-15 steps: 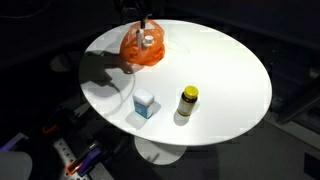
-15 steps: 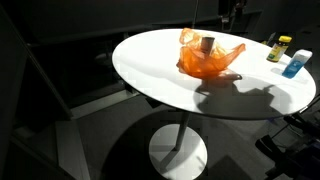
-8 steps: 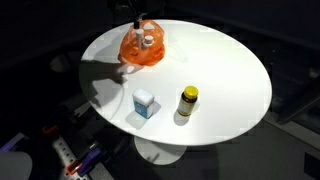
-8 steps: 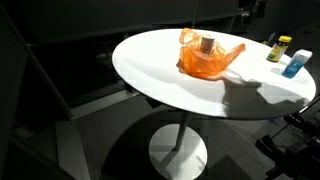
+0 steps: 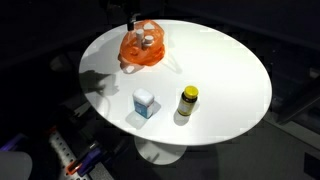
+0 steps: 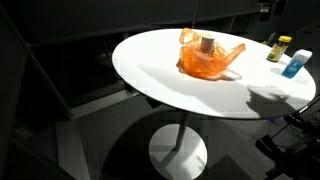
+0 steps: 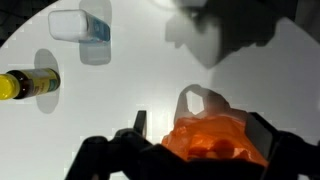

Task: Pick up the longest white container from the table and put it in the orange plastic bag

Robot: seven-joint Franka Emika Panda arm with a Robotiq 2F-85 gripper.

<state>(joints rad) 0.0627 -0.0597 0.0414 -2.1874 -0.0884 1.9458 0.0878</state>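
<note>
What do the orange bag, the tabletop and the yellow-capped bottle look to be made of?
Orange bag: thin plastic film, crumpled and slightly shiny, with floppy handles. Tabletop: smooth, white and evenly bright, probably laminate or painted board; the look does not show which. Yellow-capped bottle: dark body, plastic or glass; too small to tell.

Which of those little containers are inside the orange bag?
The two white containers poking out of the orange plastic bag. The white-and-blue box and the yellow-capped bottle stand on the open table, away from the bag.
</note>
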